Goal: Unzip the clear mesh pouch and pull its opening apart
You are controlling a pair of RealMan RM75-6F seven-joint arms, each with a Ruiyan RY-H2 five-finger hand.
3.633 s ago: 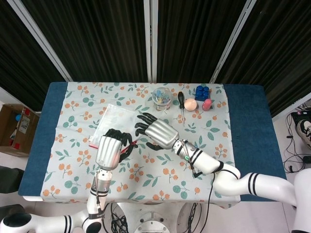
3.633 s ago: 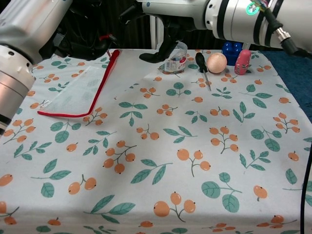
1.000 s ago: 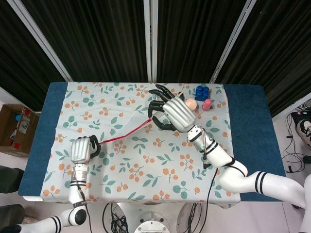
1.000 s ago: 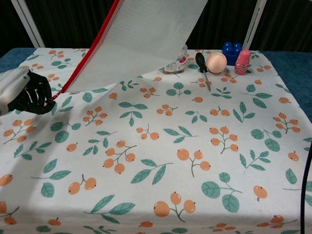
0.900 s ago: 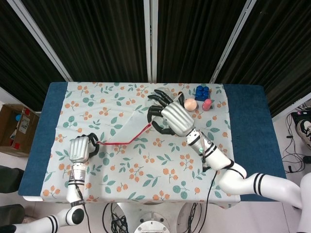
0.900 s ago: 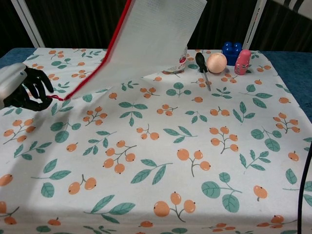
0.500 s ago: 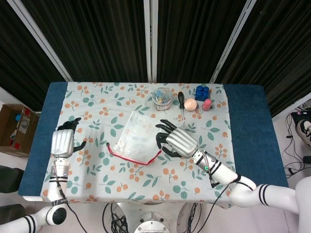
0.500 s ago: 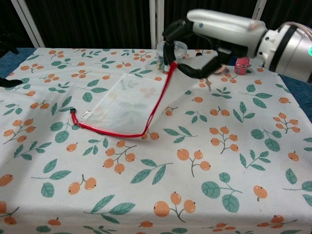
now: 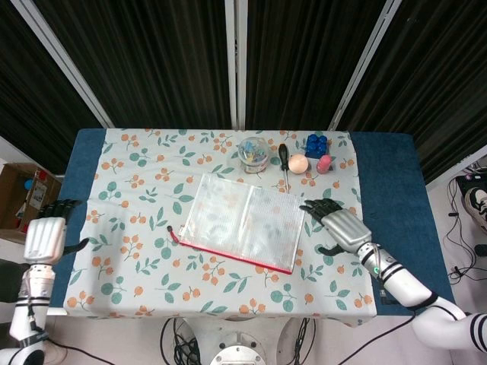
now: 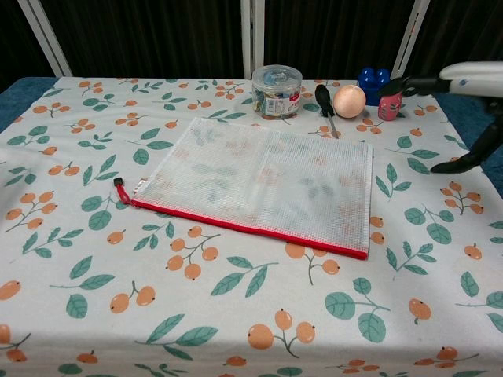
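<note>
The clear mesh pouch [image 9: 245, 221] [image 10: 263, 182] lies flat in the middle of the floral cloth, its red zipper edge [image 10: 244, 230] toward the table's front. The zipper pull [image 10: 120, 188] sits at the edge's left end. My left hand [image 9: 44, 236] hangs off the table's left side, fingers spread, holding nothing. It does not show in the chest view. My right hand [image 9: 340, 227] [image 10: 464, 86] hovers just right of the pouch with its fingers apart, not touching it.
Along the back edge stand a clear jar [image 9: 253, 153] of small items, a screwdriver [image 9: 284, 161], a peach ball [image 9: 297, 163], a blue block [image 9: 316, 144] and a pink figure [image 9: 325, 163]. A cardboard box [image 9: 23, 199] sits on the floor at left.
The pouch has dropped flat onto the cloth. My right hand has let go and drawn back to the right. My left hand has moved further left, off the table.
</note>
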